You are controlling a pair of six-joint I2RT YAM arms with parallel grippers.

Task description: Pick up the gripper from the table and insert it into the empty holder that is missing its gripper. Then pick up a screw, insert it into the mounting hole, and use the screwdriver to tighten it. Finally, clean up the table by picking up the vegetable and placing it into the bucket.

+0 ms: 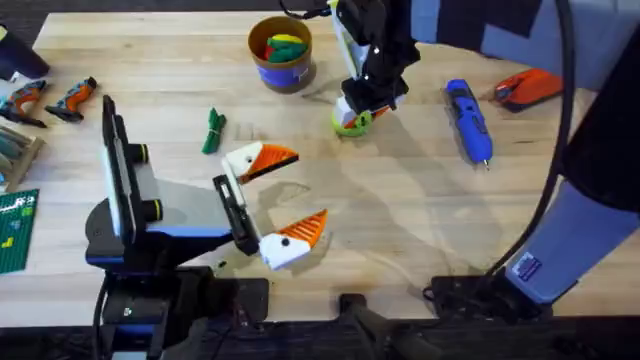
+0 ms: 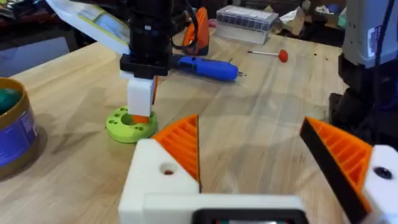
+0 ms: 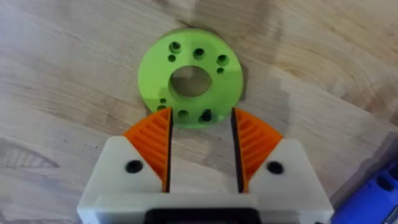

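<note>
My right gripper (image 1: 352,112) hangs over the lime-green disc (image 3: 189,78) at the back middle of the table. It is open by a narrow gap, and the disc's near rim lies between its orange pads (image 3: 152,140). My left gripper (image 1: 305,188) stands wide open over bare wood, nothing between its orange-tipped white fingers (image 2: 180,146). The dark green vegetable (image 1: 213,130) lies left of centre. Behind it is the blue bucket (image 1: 282,55), holding yellow, red and green toy pieces. The blue screwdriver (image 1: 468,120) lies at the right. The loose gripper piece and empty holder are out of view; a black screw is in a hole at the disc's near rim.
A red-orange tool (image 1: 530,88) lies beyond the screwdriver, and a thin rod with a red handle (image 2: 273,55) is near it. Orange-and-black tools (image 1: 70,98) and a green board (image 1: 15,230) sit at the left edge. A clear box (image 2: 245,18) stands at the far side.
</note>
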